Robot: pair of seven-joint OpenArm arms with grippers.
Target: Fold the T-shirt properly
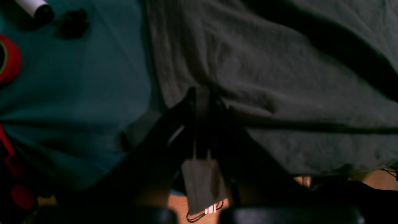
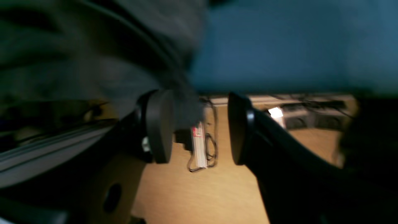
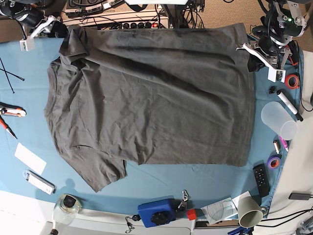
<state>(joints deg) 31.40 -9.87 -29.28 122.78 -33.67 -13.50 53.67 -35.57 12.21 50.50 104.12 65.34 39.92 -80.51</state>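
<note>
Left gripper clenched on the T-shirt hem, right gripper released beside it; one-sided pulling could skew the fold.

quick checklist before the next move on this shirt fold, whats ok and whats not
1. Left gripper shut on the T-shirt: ok, its fingers pinch the hem edge in the left wrist view.
2. Right gripper holding cloth: not ok, its jaws stand wide apart, with the grey cloth only beside one pad.
3. T-shirt spread flat on the blue cloth: ok over the body, but the near sleeve is folded over.
4. Far sleeve laid out: ok.
5. Clutter near the left gripper: not ok, a red tape roll and a marker lie close beside the hem.
</note>
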